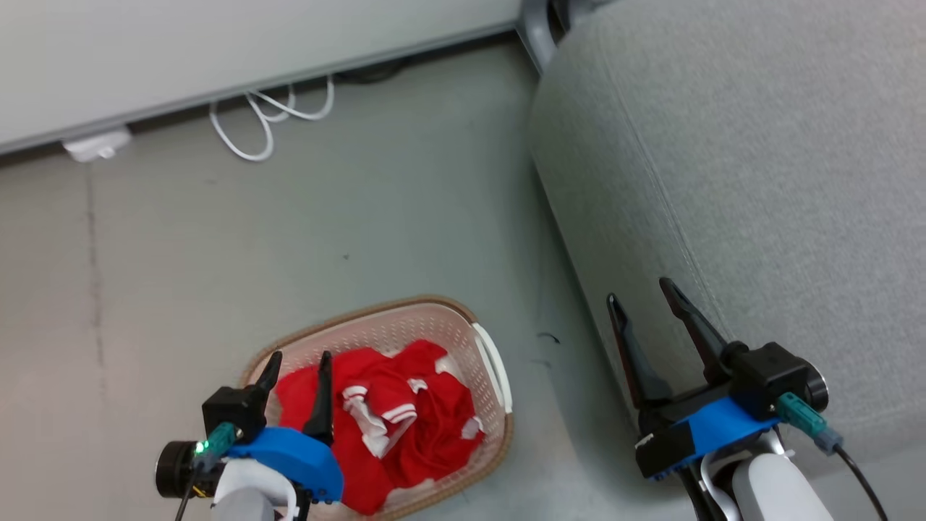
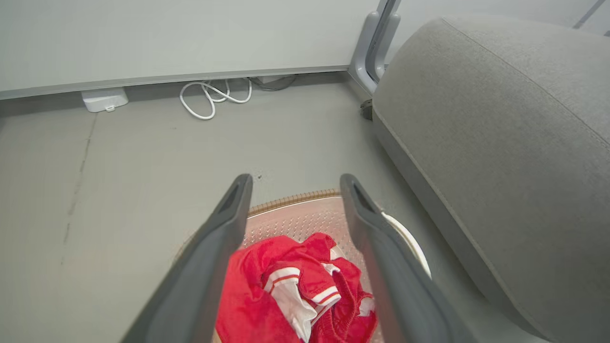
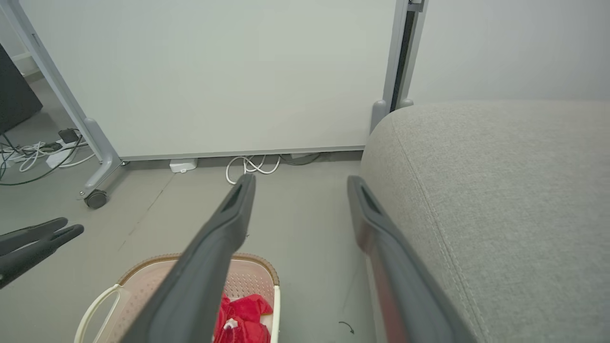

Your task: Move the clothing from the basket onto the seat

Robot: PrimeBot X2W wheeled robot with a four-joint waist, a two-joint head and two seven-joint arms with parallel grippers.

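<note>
A light grey upholstered seat (image 1: 759,181) fills the right side of the head view, its rounded front edge and one seam running down toward me. There is one seat, and nothing lies on it.

Beside it, on the grey floor (image 1: 217,253), stands one cream perforated basket (image 1: 405,310) with a brown woven rim. It sits near the seat's front edge, with a strip of floor between them.

The clothing (image 1: 419,427) is inside the basket as a crumpled bright red heap with white striped trim. It covers most of the basket's bottom. I cannot tell how many garments make up the heap.

I have two grippers. My left gripper (image 1: 300,358) hangs above the basket's left edge, its fingers spread and holding nothing. My right gripper (image 1: 639,291) hangs by the seat's front edge, also spread and holding nothing.

One coil of white cable (image 1: 268,123) lies at the floor's far edge, under a pale wall panel.

I judge the step in hand to be the first pick. To do it well, I should lower the left gripper onto a raised fold near the heap's middle. That keeps the fingers off the perforated wall. Then I should lift clear of the rim before swinging toward the seat.
</note>
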